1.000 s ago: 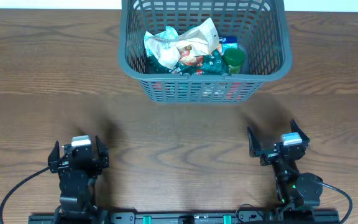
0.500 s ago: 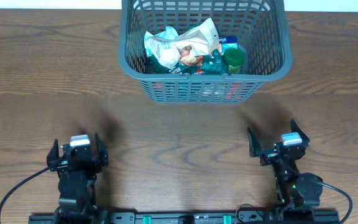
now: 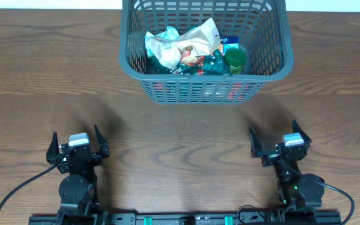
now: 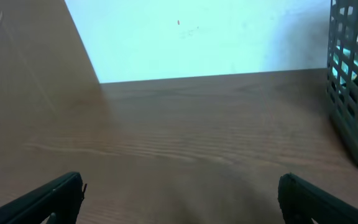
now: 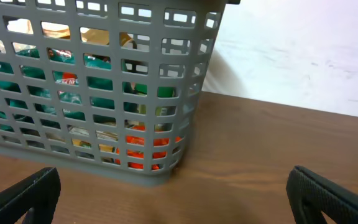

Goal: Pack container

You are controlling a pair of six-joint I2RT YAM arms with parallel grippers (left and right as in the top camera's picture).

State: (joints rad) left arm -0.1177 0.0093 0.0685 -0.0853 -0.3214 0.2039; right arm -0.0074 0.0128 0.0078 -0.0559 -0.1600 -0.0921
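Note:
The container, a large dark grey lattice basket, stands at the far middle of the table. White, green and red snack packets lie in it. The right wrist view shows its slotted wall with the packets behind. In the left wrist view only the container's corner shows at the right edge. My left gripper is open near the front left edge, with nothing between its fingers. My right gripper is open at the front right, also with nothing in it. Both are well short of the container.
Bare wooden tabletop lies between the grippers and the container. A white wall rises behind the table's far edge. Cables run from both arm bases at the front edge.
The left gripper has tipped slightly, its fingers now reaching a little further from the front edge. The right arm and the container have not moved.

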